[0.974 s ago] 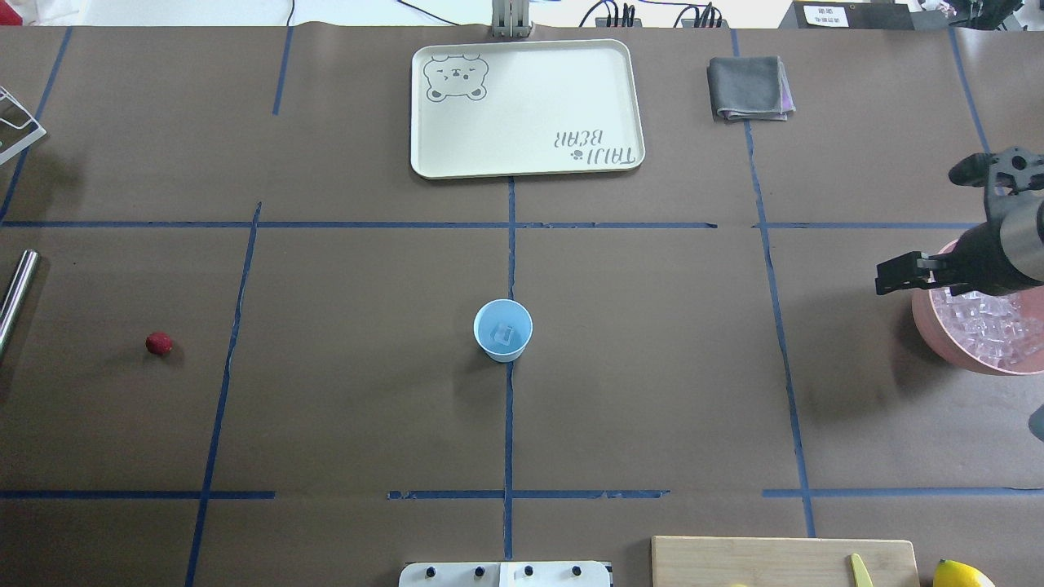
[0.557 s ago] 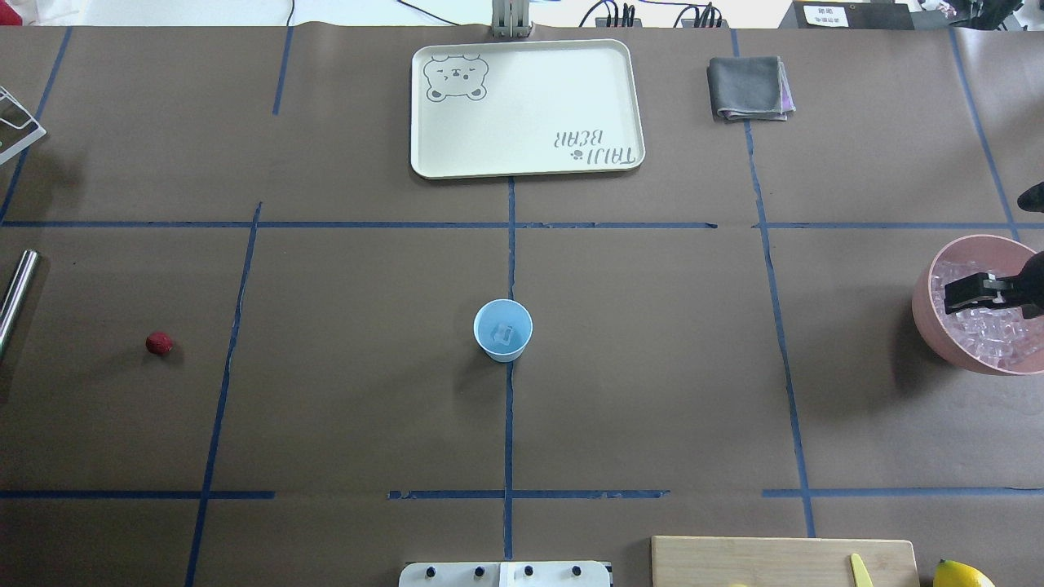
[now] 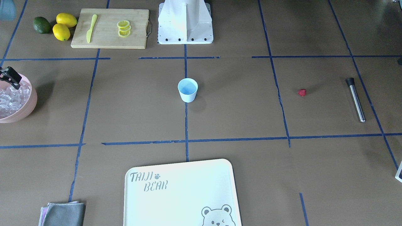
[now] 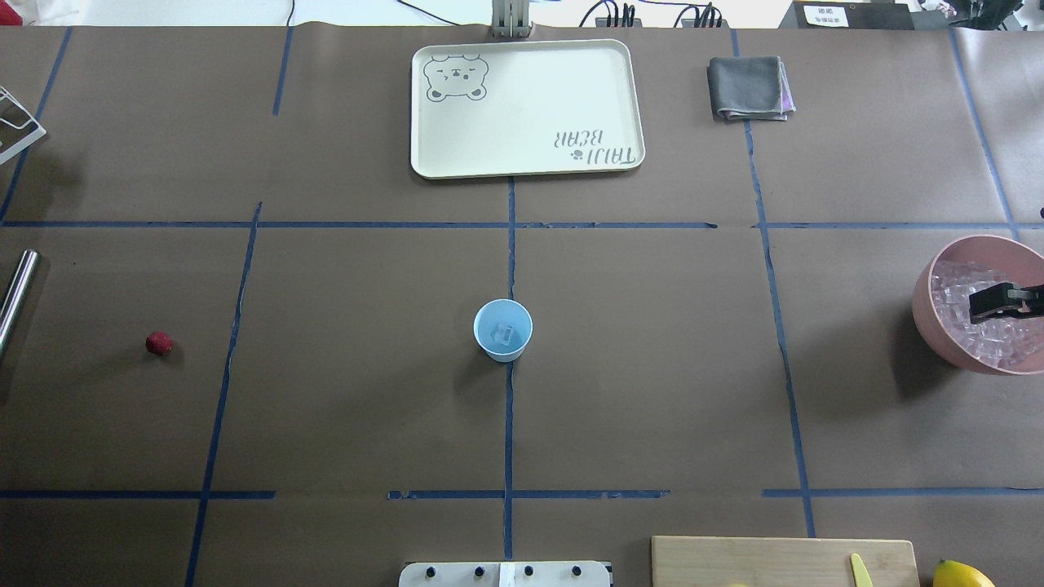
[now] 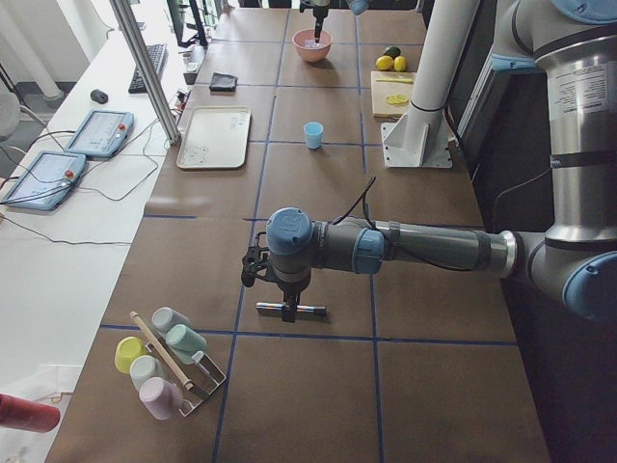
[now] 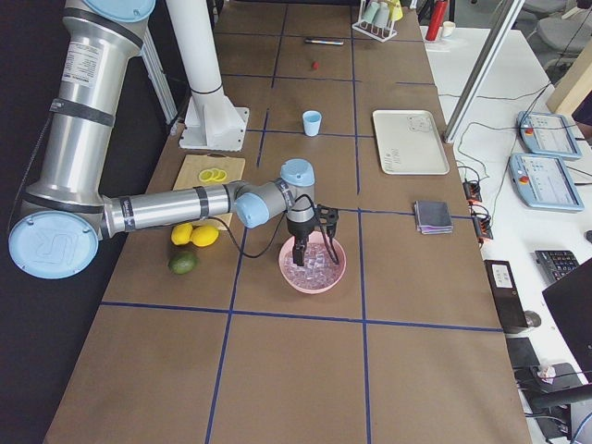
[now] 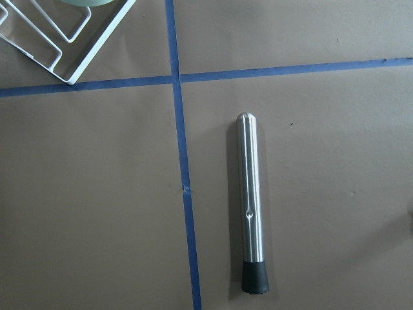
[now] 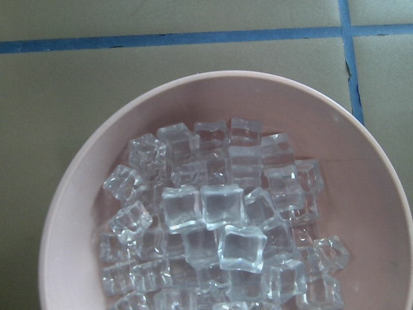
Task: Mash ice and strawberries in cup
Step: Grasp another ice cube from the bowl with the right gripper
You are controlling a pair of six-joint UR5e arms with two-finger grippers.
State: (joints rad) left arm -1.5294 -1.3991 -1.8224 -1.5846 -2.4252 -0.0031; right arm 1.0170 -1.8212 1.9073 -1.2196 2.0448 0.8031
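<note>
The pale blue cup (image 4: 502, 330) stands upright at the table's middle with one clear ice cube (image 4: 505, 333) in it. The red strawberry (image 4: 159, 343) lies alone on the table far to the left. The pink bowl (image 4: 926, 322) at the right edge holds several ice cubes (image 8: 222, 213). My right gripper (image 4: 1007, 303) points down into the bowl, just over the ice; in the exterior right view (image 6: 301, 259) its fingers stand apart. My left gripper (image 5: 287, 294) hangs over the steel muddler (image 7: 248, 213); I cannot tell whether it is open or shut.
A cream bear tray (image 4: 526, 106) and a grey cloth (image 4: 749, 88) lie at the far side. A cutting board (image 3: 110, 28) with lemon slices and a yellow knife, lemons (image 3: 64, 26) and a dark green fruit (image 3: 41, 25) sit near the base. A cup rack (image 5: 164, 357) stands beside the muddler.
My right gripper has moved right, away from the cup, and has come down into the pink bowl. The cup, the strawberry and the muddler have not moved.
</note>
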